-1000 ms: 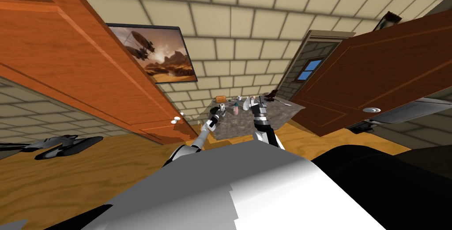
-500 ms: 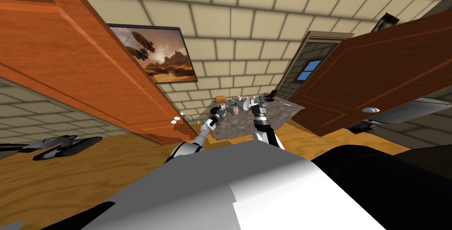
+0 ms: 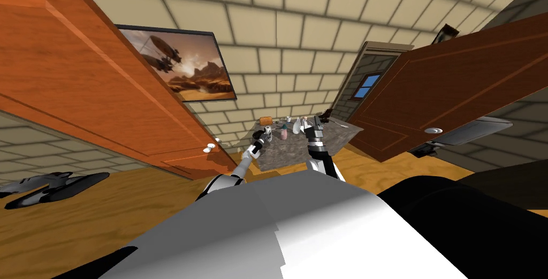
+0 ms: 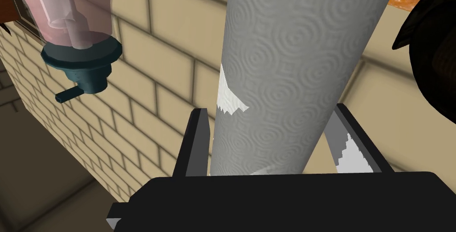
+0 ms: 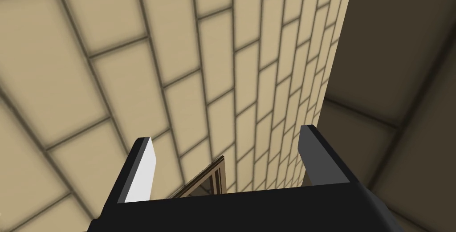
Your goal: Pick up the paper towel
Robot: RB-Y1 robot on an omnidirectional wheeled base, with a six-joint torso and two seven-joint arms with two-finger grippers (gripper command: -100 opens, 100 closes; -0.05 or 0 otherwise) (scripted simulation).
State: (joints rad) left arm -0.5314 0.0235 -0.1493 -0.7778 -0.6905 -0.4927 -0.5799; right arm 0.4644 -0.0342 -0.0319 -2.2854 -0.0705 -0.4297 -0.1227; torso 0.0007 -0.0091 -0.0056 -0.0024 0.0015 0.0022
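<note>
Head view: the left claw (image 3: 263, 134) reaches over the speckled grey surface (image 3: 291, 153), with the right claw (image 3: 317, 122) raised to its right. Left wrist view: both fingers stand open around the paper towel (image 4: 289, 64), a pale grey roll embossed with rings. Right wrist view: fingers spread wide apart.

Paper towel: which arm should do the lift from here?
Left. The left gripper has its jaws open on both sides of the paper towel; the right gripper stands open, raised over the table, holding nothing.
</note>
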